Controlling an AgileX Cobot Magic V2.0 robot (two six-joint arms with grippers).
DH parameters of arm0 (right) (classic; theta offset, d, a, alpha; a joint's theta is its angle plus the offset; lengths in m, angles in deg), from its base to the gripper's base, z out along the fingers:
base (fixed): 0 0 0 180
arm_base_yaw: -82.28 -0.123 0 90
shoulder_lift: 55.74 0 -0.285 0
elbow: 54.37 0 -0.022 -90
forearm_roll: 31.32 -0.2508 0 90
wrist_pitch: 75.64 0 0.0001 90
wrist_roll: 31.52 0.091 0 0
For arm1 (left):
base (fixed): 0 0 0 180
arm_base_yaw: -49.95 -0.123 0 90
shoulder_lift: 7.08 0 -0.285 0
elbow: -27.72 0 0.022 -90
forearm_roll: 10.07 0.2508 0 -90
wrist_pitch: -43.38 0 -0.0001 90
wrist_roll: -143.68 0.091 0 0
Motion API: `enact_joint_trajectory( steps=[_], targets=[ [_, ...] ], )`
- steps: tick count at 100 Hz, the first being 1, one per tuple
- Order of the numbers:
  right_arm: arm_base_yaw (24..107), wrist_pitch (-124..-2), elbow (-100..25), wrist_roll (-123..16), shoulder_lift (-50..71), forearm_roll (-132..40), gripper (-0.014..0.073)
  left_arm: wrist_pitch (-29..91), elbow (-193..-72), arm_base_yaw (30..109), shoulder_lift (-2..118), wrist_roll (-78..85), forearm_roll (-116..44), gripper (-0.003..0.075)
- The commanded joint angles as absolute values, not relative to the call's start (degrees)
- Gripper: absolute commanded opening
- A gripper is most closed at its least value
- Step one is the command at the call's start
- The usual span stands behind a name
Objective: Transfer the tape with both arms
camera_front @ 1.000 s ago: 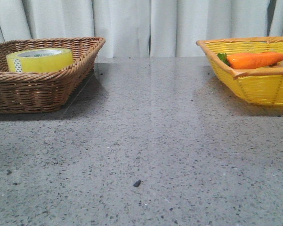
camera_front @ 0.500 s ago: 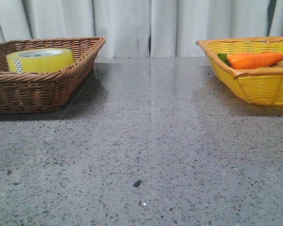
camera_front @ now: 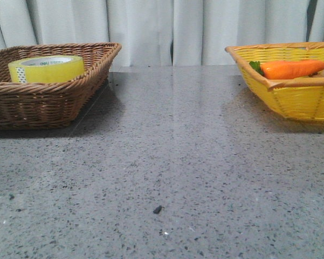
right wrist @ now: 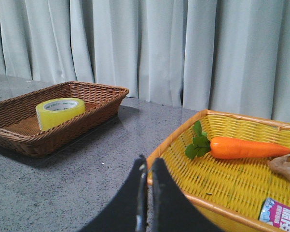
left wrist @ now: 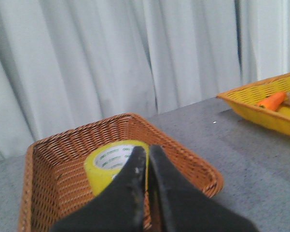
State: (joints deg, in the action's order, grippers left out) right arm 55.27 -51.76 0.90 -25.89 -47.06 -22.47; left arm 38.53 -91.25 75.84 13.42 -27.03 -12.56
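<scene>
Your tape (camera_front: 46,68) lies flat inside the brown wicker basket (camera_front: 54,100) at the table's (camera_front: 172,162) left. Your left gripper (left wrist: 146,153) hangs above that basket, jaws pressed together, holding nothing. Your right gripper (right wrist: 147,166) sits by the yellow basket (right wrist: 231,186) with the carrot (right wrist: 248,147), likewise closed and empty.

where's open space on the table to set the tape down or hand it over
Bare table runs between the brown basket holding the tape and the yellow basket, and forward to the near edge; only a dark speck lies there. The yellow basket is crowded: carrot, a brown piece, a packet.
</scene>
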Motion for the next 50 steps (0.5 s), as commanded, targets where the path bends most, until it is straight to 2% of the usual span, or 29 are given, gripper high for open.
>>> enact_joint_trajectory(
  steps=[1, 21, 30, 50],
  targets=[
    [55.44, -56.73, -0.49, -25.86, -46.17, -21.45, -0.0066, 45.6, -85.49, 72.43, 9.01, -29.05, -12.33, -0.0021],
    [55.44, -56.73, -0.49, -25.86, -46.17, -21.45, -0.0066, 39.69, -76.21, 64.74, -1.15, -39.88, -12.02, -0.0021],
    [55.44, -56.73, -0.49, -25.86, -46.17, -21.45, -0.0066, 38.62, -74.37, 62.45, -1.28, -41.07, -12.02, -0.0021],
    [55.44, -56.83, -0.49, -25.86, -46.17, -21.45, -0.0066, 26.98, -74.37, 60.1, -1.28, -41.07, -12.02, -0.0021]
  ],
)
